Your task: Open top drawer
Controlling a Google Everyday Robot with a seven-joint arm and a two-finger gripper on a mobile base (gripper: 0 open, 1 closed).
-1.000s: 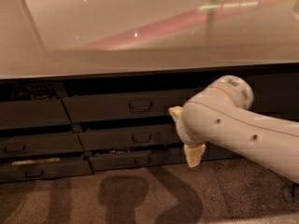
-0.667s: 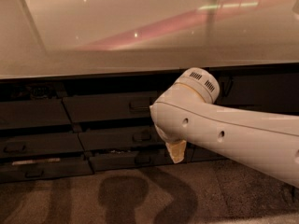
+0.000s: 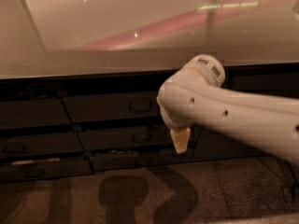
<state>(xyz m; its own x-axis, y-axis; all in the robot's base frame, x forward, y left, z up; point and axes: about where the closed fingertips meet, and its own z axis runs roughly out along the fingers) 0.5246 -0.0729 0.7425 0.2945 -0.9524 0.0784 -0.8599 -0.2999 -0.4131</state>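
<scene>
While arm (image 3: 243,120) slants from right, gripper (image 3: 180,139) points down below top drawer (image 3: 105,108)

Gripper (image 3: 180,141) mostly behind arm (image 3: 238,120), before drawers (image 3: 117,138)

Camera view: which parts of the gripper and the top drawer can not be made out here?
In the camera view:
- top drawer: its right end is hidden behind the arm.
- gripper, below and right of the drawer's handle: mostly covered by the arm.
</scene>
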